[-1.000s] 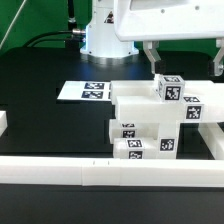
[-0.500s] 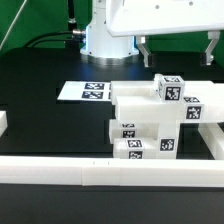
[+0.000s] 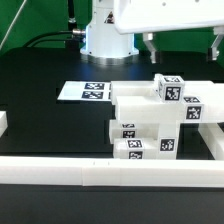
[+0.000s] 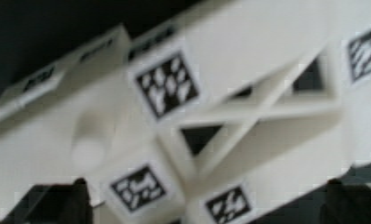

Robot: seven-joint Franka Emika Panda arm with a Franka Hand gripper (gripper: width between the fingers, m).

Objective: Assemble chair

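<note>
1. Fingers (image 3: pixel 183 42) spread wide, holding nothing, hanging in the upper right of the exterior frame, apart from the parts underneath.
2. 2 dark fingertips (image 3: pixel 151 42) visible there, one near the frame's right edge.
3. Chair (image 3: pixel 160 118) sitting on the black desk (image 3: pixel 40 70) in the right half of the frame: stacked white blocks with square black-and-white tags, a small tagged cube (image 3: pixel 168 89) on top.
4. Marker board (image 3: pixel 84 91) lying flat on the desk at centre left, just beside the chair's stack.
5. Long white rail (image 3: pixel 110 172) running across the lower part of the frame, in front of the chair.
6. White robot base (image 3: pixel 108 40) standing at upper centre, behind the board.
7. Wrist view filled by the chair's X-braced frame (image 4: pixel 235 105), blurred, several tags showing.
</note>
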